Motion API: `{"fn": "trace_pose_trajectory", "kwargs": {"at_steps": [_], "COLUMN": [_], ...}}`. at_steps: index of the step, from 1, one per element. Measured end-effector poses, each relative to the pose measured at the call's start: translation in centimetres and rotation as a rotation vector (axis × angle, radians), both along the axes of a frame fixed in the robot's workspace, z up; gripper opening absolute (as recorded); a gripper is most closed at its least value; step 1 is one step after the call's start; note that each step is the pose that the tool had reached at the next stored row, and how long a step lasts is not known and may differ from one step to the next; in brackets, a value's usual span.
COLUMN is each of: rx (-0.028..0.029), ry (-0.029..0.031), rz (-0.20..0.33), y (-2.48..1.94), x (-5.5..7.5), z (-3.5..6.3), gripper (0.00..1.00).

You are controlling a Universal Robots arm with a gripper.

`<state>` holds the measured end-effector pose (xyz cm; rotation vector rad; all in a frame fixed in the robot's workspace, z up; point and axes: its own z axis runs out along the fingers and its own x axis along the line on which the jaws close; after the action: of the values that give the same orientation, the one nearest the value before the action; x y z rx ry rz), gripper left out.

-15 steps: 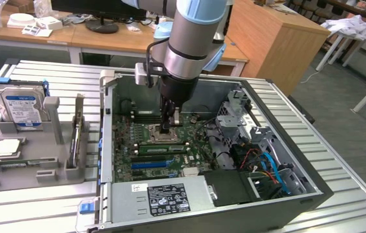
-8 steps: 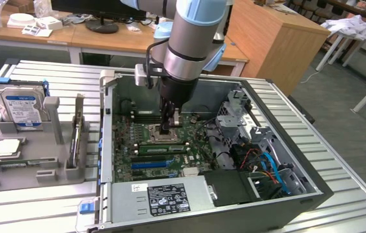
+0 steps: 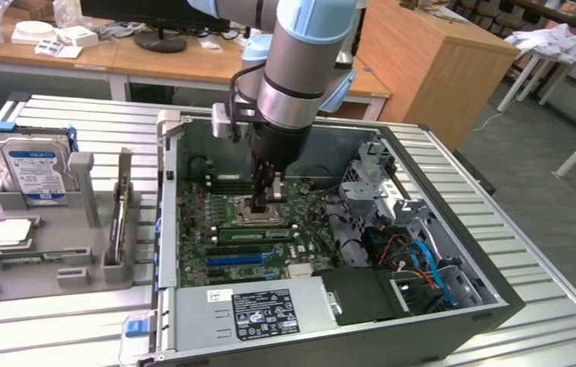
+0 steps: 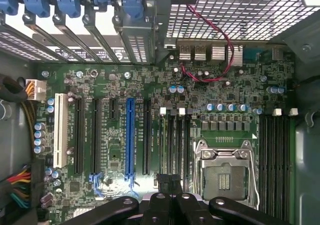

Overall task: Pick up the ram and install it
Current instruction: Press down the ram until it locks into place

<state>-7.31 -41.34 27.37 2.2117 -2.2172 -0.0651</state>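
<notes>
Gripper (image 3: 258,205) hangs inside the open computer case (image 3: 492,294) with fingers shut, low over the motherboard (image 4: 115,150) beside the processor socket (image 4: 225,175); whether it carries anything cannot be told. A thin green stick, likely the ram (image 3: 120,214), stands in the grey holder (image 3: 43,264) outside. Good seating would call for square alignment with a memory slot (image 4: 170,145).

The exterior view looks down from above and afar; the wrist view peers straight down behind the gripper (image 4: 167,197) (close); both share the motherboard (image 3: 252,229).
</notes>
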Motion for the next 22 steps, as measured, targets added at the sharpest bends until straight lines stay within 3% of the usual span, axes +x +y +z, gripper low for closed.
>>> {"fn": "trace_pose_trajectory", "kwargs": {"at_steps": [22], "rx": [0.0], "ry": [0.0], "rz": [0.0], "y": [0.0], "x": [0.0], "z": [-0.87], "gripper": [0.11]}}
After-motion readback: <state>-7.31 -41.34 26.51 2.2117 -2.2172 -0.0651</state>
